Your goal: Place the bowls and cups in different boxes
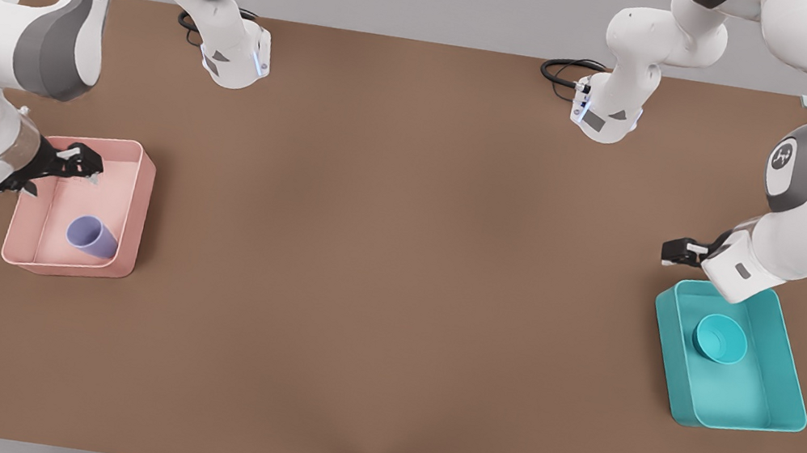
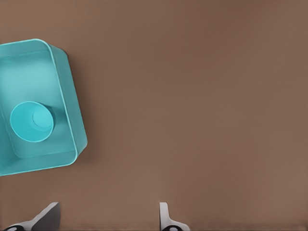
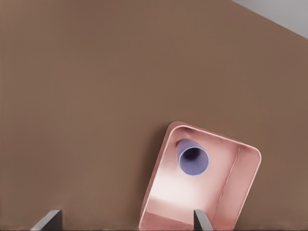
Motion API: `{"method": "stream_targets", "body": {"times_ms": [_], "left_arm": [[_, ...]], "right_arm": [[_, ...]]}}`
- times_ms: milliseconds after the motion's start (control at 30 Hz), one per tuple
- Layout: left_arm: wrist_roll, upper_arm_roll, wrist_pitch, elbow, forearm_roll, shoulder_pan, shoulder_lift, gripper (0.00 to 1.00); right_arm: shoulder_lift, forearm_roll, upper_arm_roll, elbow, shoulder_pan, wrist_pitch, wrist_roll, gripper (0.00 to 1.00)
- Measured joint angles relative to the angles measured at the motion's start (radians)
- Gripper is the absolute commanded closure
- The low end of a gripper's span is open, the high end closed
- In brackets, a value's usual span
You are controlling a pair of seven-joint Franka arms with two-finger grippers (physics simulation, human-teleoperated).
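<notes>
The lavender cup (image 1: 93, 237) stands upright in the pink box (image 1: 144, 171); the teal bowl (image 1: 720, 339) sits upright in the teal box (image 1: 791, 357). The right gripper (image 1: 76, 165) hangs over the pink box, the left gripper (image 1: 682, 253) just beside the teal box's rim, both spread wide and holding nothing.

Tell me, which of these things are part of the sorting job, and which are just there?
Part of the job:
- purple cup, standing upright in the pink box
- teal bowl, upright in the teal box
- right gripper, open above the pink box
- left gripper, open beside the teal box

Just there:
- brown table
- black cables at the arm bases
</notes>
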Motion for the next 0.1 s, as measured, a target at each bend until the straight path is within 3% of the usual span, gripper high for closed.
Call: {"method": "stream_targets", "body": {"times_ms": [100], "left_arm": [[-0.005,0.0,-0.01,0.0,0.0,0.0,0.0,0.0]], "right_arm": [[-0.019,0.001,0.004,-0.025,0.0,-0.039,0.018,0.0]]}}
